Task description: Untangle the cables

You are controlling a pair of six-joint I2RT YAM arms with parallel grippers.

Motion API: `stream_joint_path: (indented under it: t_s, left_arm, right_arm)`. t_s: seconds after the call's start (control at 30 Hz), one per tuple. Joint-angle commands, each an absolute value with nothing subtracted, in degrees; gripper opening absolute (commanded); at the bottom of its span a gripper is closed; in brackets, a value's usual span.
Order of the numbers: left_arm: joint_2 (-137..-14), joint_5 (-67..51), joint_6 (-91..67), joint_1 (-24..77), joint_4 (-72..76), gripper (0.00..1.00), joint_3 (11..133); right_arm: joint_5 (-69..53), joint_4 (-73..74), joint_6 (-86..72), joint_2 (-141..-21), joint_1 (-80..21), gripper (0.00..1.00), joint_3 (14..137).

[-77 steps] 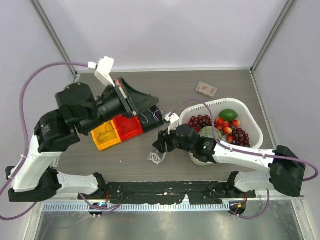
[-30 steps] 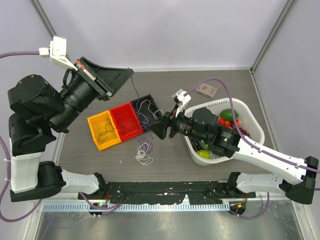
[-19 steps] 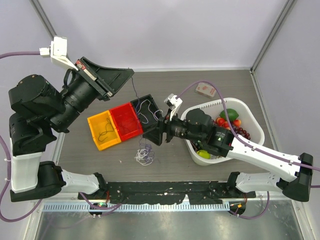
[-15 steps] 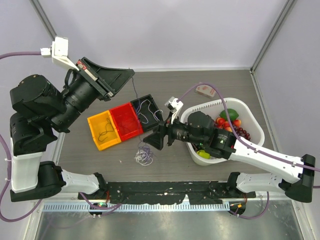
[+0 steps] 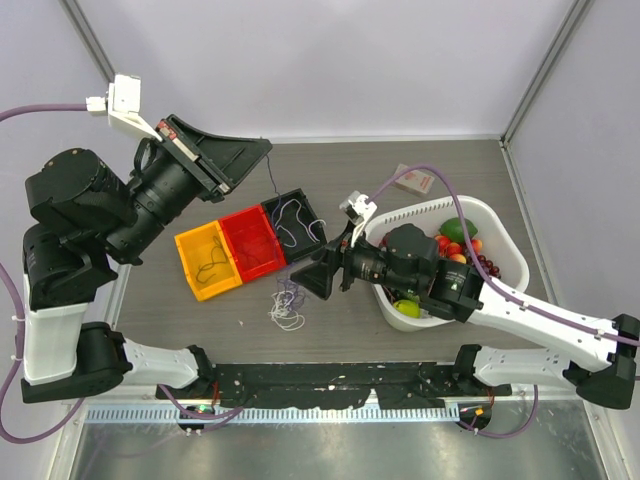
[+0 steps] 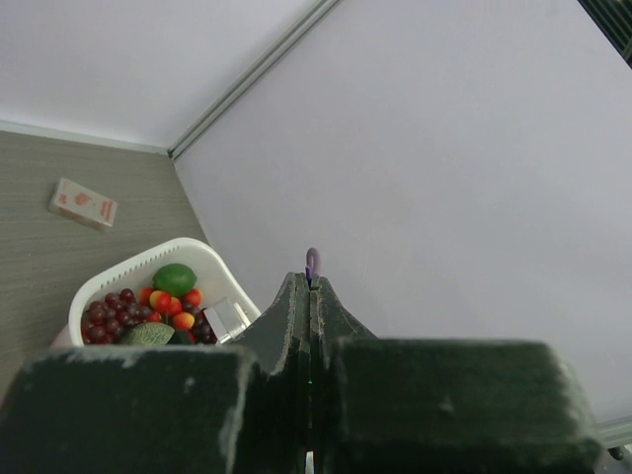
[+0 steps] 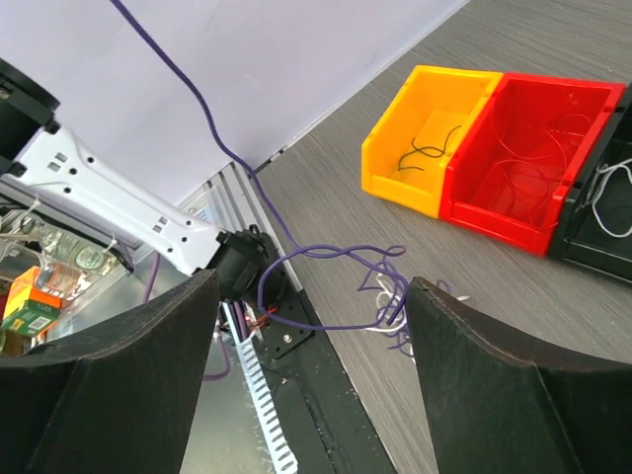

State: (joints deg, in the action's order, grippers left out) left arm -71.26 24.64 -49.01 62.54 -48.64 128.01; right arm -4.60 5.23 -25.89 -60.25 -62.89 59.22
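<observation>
My left gripper [image 5: 264, 147] is raised high at the back left and is shut on a dark purple cord [image 5: 272, 190]. In the left wrist view the jaws are pressed together [image 6: 312, 286] with the cord's end [image 6: 313, 263] sticking out. The cord hangs down to a small tangle of purple and white cords [image 5: 288, 303] on the table. My right gripper [image 5: 314, 276] is open and empty just right of and above the tangle. In the right wrist view the tangle [image 7: 395, 301] lies between the spread fingers [image 7: 314, 296], close to the right finger.
Yellow bin [image 5: 207, 262] holds a dark cord, red bin [image 5: 252, 243] a red cord, black bin [image 5: 298, 222] a white cord. A white basket [image 5: 500, 235] of fruit stands at the right. A small box [image 5: 412, 180] lies behind it.
My left gripper rose up and back with the purple cord. The tangle slid left. My right gripper came off the tangle and now hovers open beside it.
</observation>
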Motion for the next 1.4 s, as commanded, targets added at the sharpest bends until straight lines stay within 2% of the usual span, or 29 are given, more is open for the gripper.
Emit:
stream_joint_path:
  t_s: [0.0, 0.17, 0.3, 0.53, 0.77, 0.9, 0.97, 1.03, 1.1, 1.17, 1.23, 1.37]
  left_arm:
    - [-71.1, 25.84, -49.22, 62.4, -47.81, 0.0, 128.67]
    - [-70.75, 25.84, -49.48, 62.49, -48.25, 0.0, 128.41]
    - [-70.66, 25.93, -49.48, 62.4, -48.16, 0.0, 127.97]
    - [-70.75, 26.01, -49.22, 62.4, -48.08, 0.0, 128.23]
    - [-70.84, 26.19, -49.22, 62.49, -47.9, 0.0, 128.32]
    - [-70.93, 26.02, -49.22, 62.49, -47.99, 0.0, 128.5]
    - [-70.75, 26.02, -49.22, 62.49, -47.99, 0.0, 128.5]
    - [-70.84, 26.19, -49.22, 62.49, -47.9, 0.0, 128.67]
    - [-71.01, 26.28, -48.96, 62.49, -47.99, 0.0, 129.55]
    - [-71.19, 26.89, -48.26, 62.4, -48.16, 0.0, 130.78]
    - [-71.02, 28.03, -47.38, 62.49, -48.25, 0.0, 131.83]
    - [-70.58, 30.93, -44.48, 62.4, -48.43, 0.0, 134.11]
  right_arm:
    - [3.12, 4.83, -25.05, -60.47, -63.11, 0.81, 61.52]
    - [14.94, 10.2, -17.41, -58.54, -63.02, 0.89, 64.77]
    - [6.27, 7.3, -16.26, -55.99, -63.1, 0.89, 62.41]
    - [-2.11, 2.56, -23.29, -58.71, -63.98, 0.77, 60.65]
    - [-2.55, 0.35, -24.17, -61.69, -64.78, 0.76, 58.71]
    - [-0.18, -1.76, -24.96, -64.51, -64.78, 0.72, 58.97]
    - [2.98, -1.93, -24.52, -66.0, -64.78, 0.63, 59.06]
    - [3.95, -1.67, -23.74, -66.97, -64.78, 0.51, 58.63]
    - [4.04, -1.06, -22.94, -67.24, -64.78, 0.25, 57.22]
    - [4.74, -0.88, -23.73, -66.36, -64.78, 0.11, 54.33]
    - [5.36, -1.67, -24.87, -64.17, -64.78, 0.03, 48.11]
    - [7.64, -1.67, -26.54, -61.97, -64.78, 0.01, 40.19]
